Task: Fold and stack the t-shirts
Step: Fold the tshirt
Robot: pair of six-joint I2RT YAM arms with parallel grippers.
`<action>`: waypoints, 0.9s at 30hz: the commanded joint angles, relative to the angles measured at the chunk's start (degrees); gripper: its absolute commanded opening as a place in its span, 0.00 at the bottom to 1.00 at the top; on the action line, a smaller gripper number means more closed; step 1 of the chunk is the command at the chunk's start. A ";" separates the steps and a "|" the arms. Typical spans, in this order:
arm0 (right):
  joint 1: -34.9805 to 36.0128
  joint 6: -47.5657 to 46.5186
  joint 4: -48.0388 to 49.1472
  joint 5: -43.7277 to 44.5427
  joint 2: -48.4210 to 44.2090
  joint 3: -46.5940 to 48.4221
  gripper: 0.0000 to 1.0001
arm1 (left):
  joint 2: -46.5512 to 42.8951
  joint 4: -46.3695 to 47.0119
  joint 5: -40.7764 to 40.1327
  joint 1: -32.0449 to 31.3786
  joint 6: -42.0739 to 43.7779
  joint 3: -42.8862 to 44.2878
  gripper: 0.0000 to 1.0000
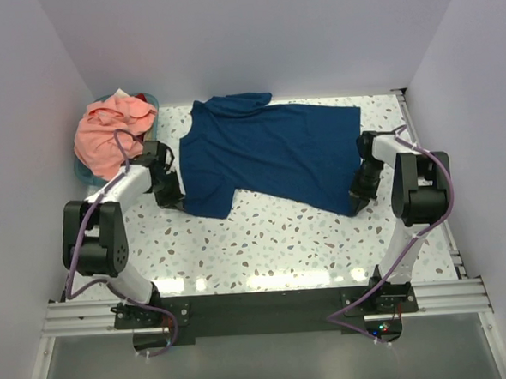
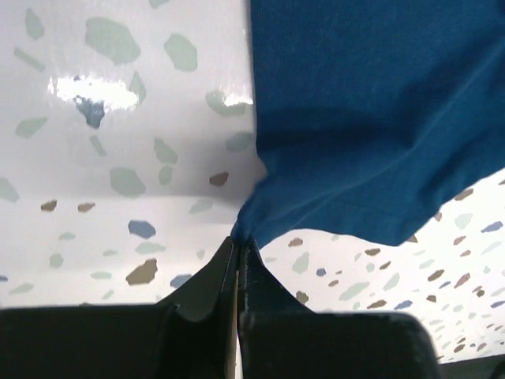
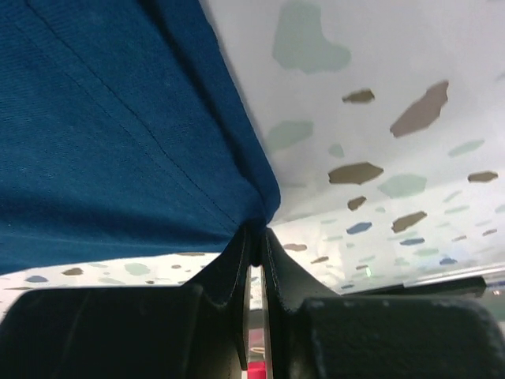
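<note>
A navy blue t-shirt (image 1: 272, 150) lies spread flat across the speckled table, no print showing. My left gripper (image 1: 171, 197) is shut on the shirt's near left corner; the left wrist view shows blue cloth (image 2: 371, 118) pinched at the fingertips (image 2: 238, 241). My right gripper (image 1: 361, 193) is shut on the near right corner, where the hem (image 3: 118, 142) bunches between the fingertips (image 3: 256, 230). A salmon-pink t-shirt (image 1: 111, 136) is heaped in a pile at the far left.
A round teal basket (image 1: 83, 171) holds the pink pile at the back left corner. White walls close in the table on the left, back and right. The arm bases sit on a black rail (image 1: 260, 302) at the near edge.
</note>
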 commanded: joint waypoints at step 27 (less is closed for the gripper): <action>5.52 2.81 -8.88 1.77 -7.58 -2.25 0.00 | -15.54 -6.87 0.18 -2.02 -10.01 4.17 0.00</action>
